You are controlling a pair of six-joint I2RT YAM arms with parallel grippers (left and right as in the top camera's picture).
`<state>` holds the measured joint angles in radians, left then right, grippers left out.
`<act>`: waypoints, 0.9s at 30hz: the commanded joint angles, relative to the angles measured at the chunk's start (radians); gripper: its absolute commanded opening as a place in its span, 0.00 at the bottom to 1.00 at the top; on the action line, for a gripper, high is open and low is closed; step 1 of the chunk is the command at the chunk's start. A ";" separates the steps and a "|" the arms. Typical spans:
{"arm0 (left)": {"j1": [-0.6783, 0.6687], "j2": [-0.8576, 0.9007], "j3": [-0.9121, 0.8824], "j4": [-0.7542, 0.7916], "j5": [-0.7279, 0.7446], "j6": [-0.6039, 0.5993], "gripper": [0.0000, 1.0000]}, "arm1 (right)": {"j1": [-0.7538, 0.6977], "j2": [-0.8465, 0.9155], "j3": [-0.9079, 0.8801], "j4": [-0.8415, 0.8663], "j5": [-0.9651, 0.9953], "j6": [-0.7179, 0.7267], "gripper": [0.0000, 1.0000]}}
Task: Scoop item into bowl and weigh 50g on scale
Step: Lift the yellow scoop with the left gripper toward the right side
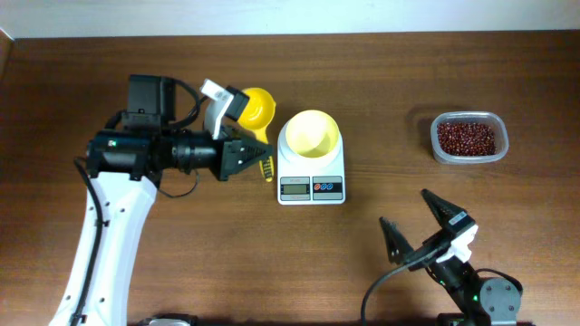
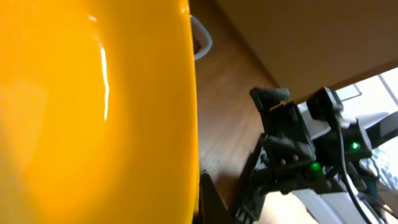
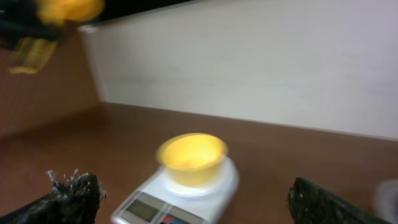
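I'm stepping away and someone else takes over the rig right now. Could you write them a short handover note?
Left pincer: shut on the yellow scoop, held just left of the scale; no beans visible in it.
Right pincer: open, holding nothing, at the near right.
Bowl: sits on the scale, looks empty.
Beans: in the clear container, far right.
Done: scoop in hand, bowl on scale.
Left: scoop beans, pour into bowl, check the weight.

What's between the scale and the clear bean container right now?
Nothing. The overhead view shows only bare wooden table between the scale and the clear container of beans.
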<state>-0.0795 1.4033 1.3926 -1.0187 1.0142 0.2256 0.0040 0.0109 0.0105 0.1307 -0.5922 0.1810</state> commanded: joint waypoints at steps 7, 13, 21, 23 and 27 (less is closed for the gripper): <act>-0.287 -0.010 0.011 0.486 -0.127 -0.571 0.00 | 0.008 -0.005 0.008 0.214 0.082 0.739 0.99; -0.434 -0.010 0.011 0.734 -0.335 -0.878 0.00 | 0.008 -0.005 0.008 0.495 0.106 0.779 0.99; -0.464 -0.009 0.011 0.779 -0.413 -0.892 0.00 | 0.008 -0.004 0.035 0.218 0.314 1.133 0.99; -0.464 -0.009 0.011 0.784 -0.446 -0.892 0.00 | 0.008 0.002 0.070 0.150 0.343 1.133 0.99; -0.464 -0.008 0.011 0.790 -0.447 -0.892 0.00 | 0.008 0.012 0.091 0.211 0.278 1.136 0.99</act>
<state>-0.5415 1.4033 1.3933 -0.2375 0.5873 -0.6567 0.0048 0.0200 0.0734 0.3050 -0.2802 1.3113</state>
